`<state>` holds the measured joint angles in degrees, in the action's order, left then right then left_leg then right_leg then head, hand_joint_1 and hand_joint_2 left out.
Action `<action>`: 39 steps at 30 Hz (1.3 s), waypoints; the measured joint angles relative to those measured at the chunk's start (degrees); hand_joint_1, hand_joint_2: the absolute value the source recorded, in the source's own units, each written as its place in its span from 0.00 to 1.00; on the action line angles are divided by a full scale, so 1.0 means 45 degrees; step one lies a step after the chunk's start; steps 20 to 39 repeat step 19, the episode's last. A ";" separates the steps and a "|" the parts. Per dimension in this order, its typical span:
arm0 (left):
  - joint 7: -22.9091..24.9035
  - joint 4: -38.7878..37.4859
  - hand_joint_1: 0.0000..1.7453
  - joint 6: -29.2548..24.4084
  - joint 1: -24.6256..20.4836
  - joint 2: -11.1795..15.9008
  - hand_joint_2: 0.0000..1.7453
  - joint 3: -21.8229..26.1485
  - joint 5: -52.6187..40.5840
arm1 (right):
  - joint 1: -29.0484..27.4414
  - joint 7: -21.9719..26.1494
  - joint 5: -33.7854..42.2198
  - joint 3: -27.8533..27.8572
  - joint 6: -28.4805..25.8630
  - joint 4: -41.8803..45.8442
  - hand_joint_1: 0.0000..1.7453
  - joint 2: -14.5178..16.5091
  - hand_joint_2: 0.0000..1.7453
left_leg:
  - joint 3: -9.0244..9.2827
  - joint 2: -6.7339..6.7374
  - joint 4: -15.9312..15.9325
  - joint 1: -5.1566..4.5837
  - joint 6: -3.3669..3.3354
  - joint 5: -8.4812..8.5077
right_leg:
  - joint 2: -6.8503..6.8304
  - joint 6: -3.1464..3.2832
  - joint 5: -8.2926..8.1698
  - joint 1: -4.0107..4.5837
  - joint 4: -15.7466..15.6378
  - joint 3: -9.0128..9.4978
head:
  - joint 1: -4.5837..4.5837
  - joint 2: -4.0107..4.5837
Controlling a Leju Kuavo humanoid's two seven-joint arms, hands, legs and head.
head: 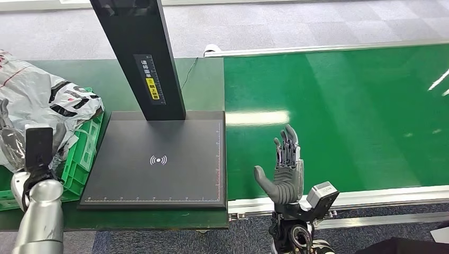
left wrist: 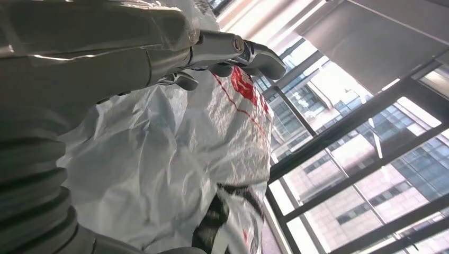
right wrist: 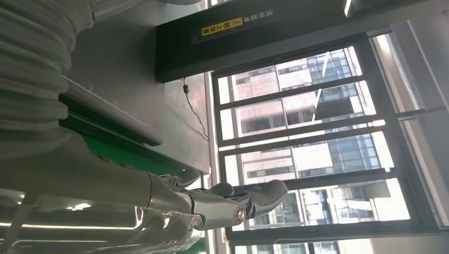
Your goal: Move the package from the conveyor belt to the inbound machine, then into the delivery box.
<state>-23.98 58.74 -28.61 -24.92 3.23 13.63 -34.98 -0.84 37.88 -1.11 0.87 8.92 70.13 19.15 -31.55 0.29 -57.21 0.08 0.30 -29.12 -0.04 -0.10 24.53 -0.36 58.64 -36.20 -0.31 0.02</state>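
Observation:
The package [head: 50, 98], a crumpled grey-white plastic bag with black and red print, lies in the green delivery box [head: 80, 159] at the far left. My left hand [head: 7, 138] is at the package's near-left side. In the left wrist view its fingers [left wrist: 233, 48] lie stretched along the package [left wrist: 174, 159] and touch it without curling around it. My right hand [head: 286, 170] is raised, open and holding nothing, over the near edge of the green conveyor belt [head: 344, 116]. The right wrist view shows that hand's fingers [right wrist: 238, 198] stretched out close together. The black inbound machine's platform [head: 159, 174] carries nothing.
The machine's black post [head: 140, 53] rises from the back of the platform. A thin cable [head: 189, 74] runs behind it. The belt's metal rail [head: 370, 198] runs along the near side. Grey carpet lies beyond the table.

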 joint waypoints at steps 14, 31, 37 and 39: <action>-0.1408 0.4447 0.00 0.3267 0.4424 -0.1443 1.00 -0.2287 0.2548 | -0.0096 -0.0011 -0.0146 0.0143 -0.0178 0.0084 0.00 -0.0005 1.00 | -0.0004 -0.0001 0.0001 -0.0010 -0.0016 -0.0024 | 0.0002 -0.0018 0.0017 -0.0009 -0.0009 -0.0001 | 0.0001 0.0000; -0.2114 0.4706 0.00 0.6419 0.6069 -0.2286 1.00 -0.4452 0.4794 | -0.0008 -0.0202 -0.0790 0.0166 -0.0801 -0.0068 0.00 0.0003 1.00 | -0.0016 -0.0003 0.0001 -0.0016 -0.0042 -0.0056 | 0.0003 -0.0029 0.0024 -0.0022 -0.0017 0.0000 | -0.0002 -0.0003; -0.2114 0.4706 0.00 0.6419 0.6069 -0.2286 1.00 -0.4452 0.4794 | -0.0008 -0.0202 -0.0790 0.0166 -0.0801 -0.0068 0.00 0.0003 1.00 | -0.0016 -0.0003 0.0001 -0.0016 -0.0042 -0.0056 | 0.0003 -0.0029 0.0024 -0.0022 -0.0017 0.0000 | -0.0002 -0.0003; -0.2114 0.4706 0.00 0.6419 0.6069 -0.2286 1.00 -0.4452 0.4794 | -0.0008 -0.0202 -0.0790 0.0166 -0.0801 -0.0068 0.00 0.0003 1.00 | -0.0016 -0.0003 0.0001 -0.0016 -0.0042 -0.0056 | 0.0003 -0.0029 0.0024 -0.0022 -0.0017 0.0000 | -0.0002 -0.0003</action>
